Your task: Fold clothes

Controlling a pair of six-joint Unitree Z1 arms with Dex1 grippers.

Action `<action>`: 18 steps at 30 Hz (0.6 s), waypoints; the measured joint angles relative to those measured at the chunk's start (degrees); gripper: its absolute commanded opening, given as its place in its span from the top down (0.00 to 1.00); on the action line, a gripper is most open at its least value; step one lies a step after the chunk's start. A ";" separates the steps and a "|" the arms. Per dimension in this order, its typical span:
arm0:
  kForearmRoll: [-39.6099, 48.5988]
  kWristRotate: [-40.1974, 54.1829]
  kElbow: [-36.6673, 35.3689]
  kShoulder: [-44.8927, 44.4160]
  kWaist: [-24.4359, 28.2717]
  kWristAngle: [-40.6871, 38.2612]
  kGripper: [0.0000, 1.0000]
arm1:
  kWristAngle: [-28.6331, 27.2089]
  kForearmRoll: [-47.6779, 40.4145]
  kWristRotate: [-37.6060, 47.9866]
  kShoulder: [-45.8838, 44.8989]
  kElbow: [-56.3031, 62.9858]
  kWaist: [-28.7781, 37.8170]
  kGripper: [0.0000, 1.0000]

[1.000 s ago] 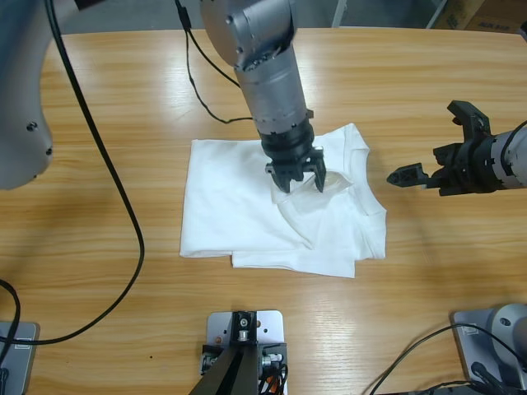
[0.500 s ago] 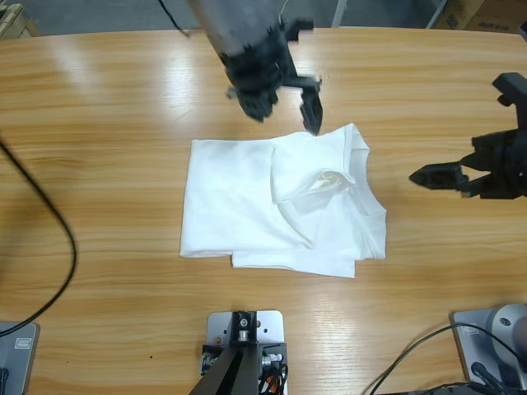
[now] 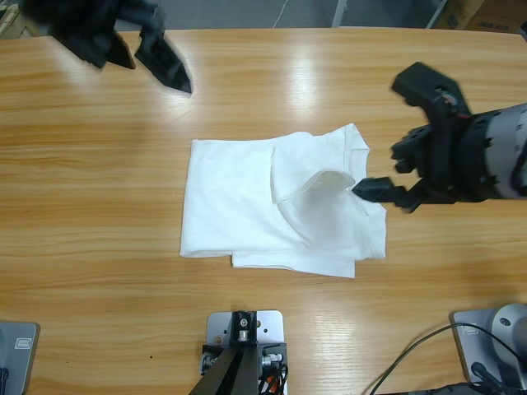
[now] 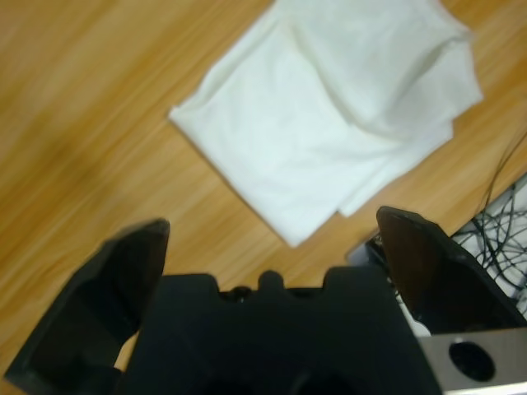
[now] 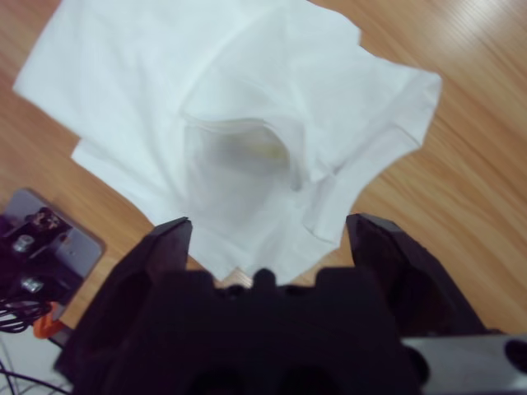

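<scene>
The plain white short-sleeved T-shirt of thin soft fabric [image 3: 280,206] lies partly folded near the middle of the long wooden surface [image 3: 99,206], its longer side running across the high view, with a loose raised fold beside the ribbed neckline [image 3: 325,177]. The right tool [image 3: 395,177] hovers at the shirt's right edge, jaws spread and empty, one tip over the hem; its wrist view looks down at a slant on the neckline [image 5: 247,148]. The left tool [image 3: 136,49], also released, hangs well apart near the far left corner. The right arm is clearly nearer. Nothing seems to obstruct it, though the fold's inside is hard to read.
</scene>
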 measured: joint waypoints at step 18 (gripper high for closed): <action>-36.39 -7.87 45.83 -12.74 0.98 -3.08 0.01 | 0.60 -2.93 8.67 18.17 -4.68 8.11 0.31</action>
